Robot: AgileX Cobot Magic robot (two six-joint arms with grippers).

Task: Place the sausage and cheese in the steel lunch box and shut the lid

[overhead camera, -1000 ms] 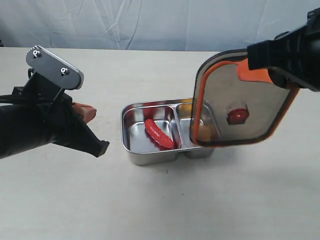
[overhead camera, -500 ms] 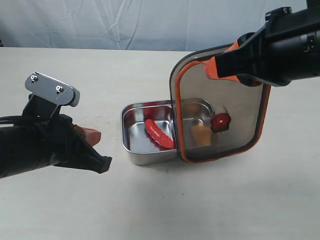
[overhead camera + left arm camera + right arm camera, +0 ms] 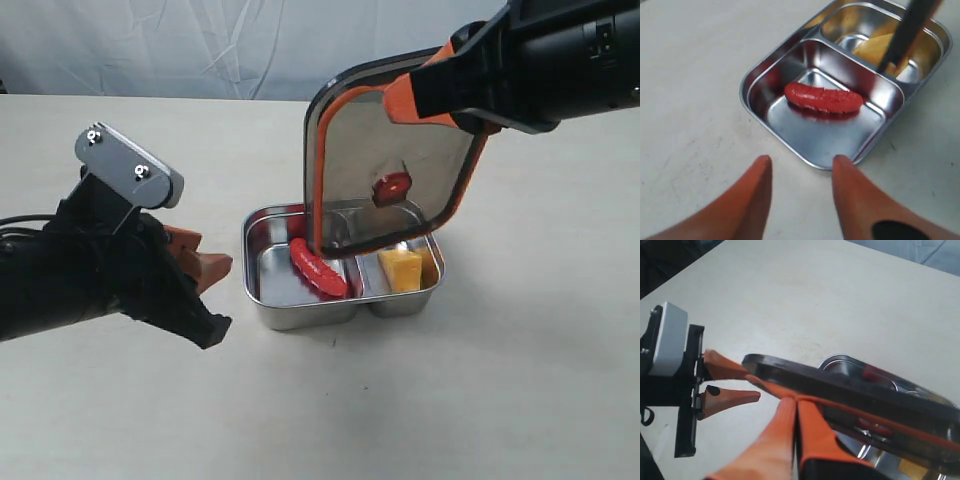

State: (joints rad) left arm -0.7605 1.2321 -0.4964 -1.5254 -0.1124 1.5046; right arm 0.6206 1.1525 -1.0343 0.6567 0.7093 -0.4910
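A steel lunch box (image 3: 300, 315) with two compartments sits open on a pale worktop (image 3: 450, 400). A dark red ribbed sausage (image 3: 318, 268) lies flat on the floor of the box's larger compartment, the one nearer the left pincer. A yellow-orange wedge of cheese (image 3: 400, 270) sits in the box's other compartment.

Above the box, the right pincer (image 3: 410, 98) has its orange fingers pressed together on the upper edge of the lid (image 3: 420, 140). The lid is smoky and see-through, with an orange seal around its rim and a small orange-red valve (image 3: 391, 186) at its centre. It hangs steeply tilted over the box, its lowest edge down near the divider and the far end of the sausage. Whether it touches the box cannot be told.

The left pincer (image 3: 218, 297) hovers just beside the sausage end of the box, clear of it. Its orange fingers are partly open with nothing between them. In the left wrist view the box's rim (image 3: 746, 95), the sausage (image 3: 824, 98) and part of the cheese (image 3: 875, 47) show beyond the fingertips.
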